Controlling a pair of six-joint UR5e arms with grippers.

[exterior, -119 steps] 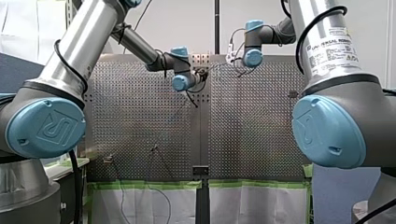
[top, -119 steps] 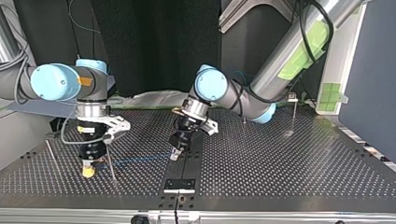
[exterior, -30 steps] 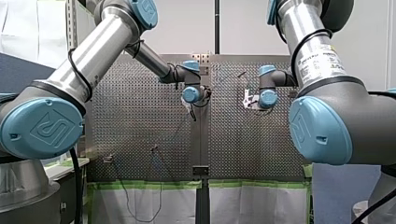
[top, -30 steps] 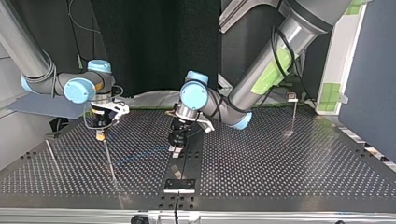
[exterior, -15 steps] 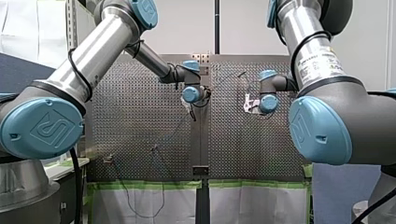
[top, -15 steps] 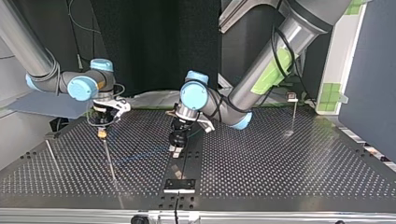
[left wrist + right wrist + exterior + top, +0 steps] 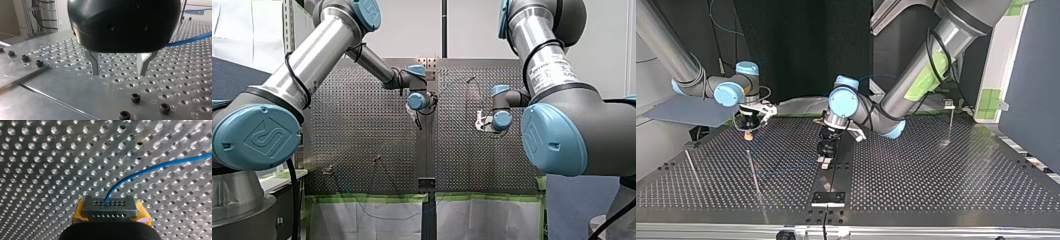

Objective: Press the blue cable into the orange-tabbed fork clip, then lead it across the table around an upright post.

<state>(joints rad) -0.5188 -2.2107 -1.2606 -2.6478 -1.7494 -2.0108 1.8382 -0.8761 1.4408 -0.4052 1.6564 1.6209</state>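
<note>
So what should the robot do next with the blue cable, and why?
Probably my right claw should draw the blue cable toward the thin post near it. That claw is shut on the cable, while my left claw hangs open, holding nothing.

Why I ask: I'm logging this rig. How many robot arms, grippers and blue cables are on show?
2 silver robot arms with blue joint caps: my left arm, my right arm
2 two-fingered grippers: my left gripper, my right gripper
1 thin blue cable
Total: 5
</note>
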